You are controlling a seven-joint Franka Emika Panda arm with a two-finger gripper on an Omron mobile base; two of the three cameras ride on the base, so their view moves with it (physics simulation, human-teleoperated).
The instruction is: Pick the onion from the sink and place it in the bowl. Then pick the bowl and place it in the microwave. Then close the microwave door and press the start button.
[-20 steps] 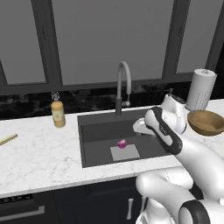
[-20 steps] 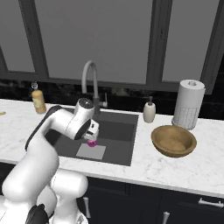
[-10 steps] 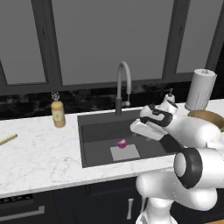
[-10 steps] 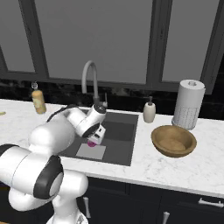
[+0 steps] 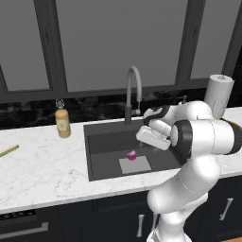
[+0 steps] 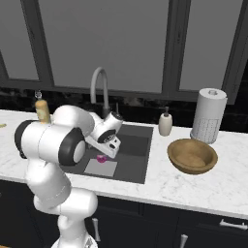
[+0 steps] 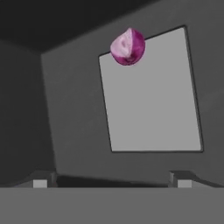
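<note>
onion (image 7: pixel 127 46): round, glossy purple, pale patch, upper centre on sink's (image 5: pixel 101 160) lighter square | sink: matte dark grey basin, curved faucet (image 5: pixel 133 90) | gripper (image 7: pixel 111 181): fingers spread wide, empty, arm folded low over basin

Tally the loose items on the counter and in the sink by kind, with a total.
Small purple-magenta onion: 1
Wide tan wooden bowl: 1
White paper towel roll: 1
Bottles: 2, amber and cream pump
Yellow stick: 1
Total: 6

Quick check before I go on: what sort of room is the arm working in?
A kitchen, by the looks: a dark sink with a curved faucet set in a marble counter, plus a paper towel roll.
</note>
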